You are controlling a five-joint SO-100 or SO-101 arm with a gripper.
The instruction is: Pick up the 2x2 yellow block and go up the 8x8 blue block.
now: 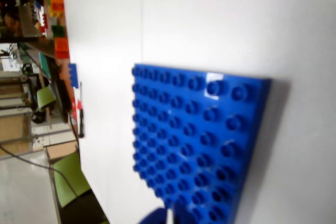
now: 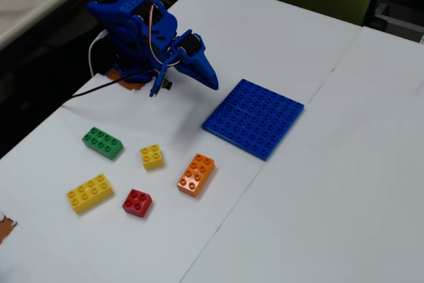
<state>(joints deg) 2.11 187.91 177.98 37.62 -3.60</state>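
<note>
In the fixed view the blue arm sits folded at the table's far left, its claw [image 2: 211, 79] pressed together and empty, pointing toward the blue baseplate [image 2: 254, 118]. The small yellow brick [image 2: 152, 156] lies on the white table [image 2: 344, 183], between a green brick [image 2: 103, 142] and an orange brick [image 2: 196, 173], apart from the baseplate.

Blue plastic arm [image 2: 142, 34], red-white wires, pointed end effector [image 2: 211, 79].
</note>
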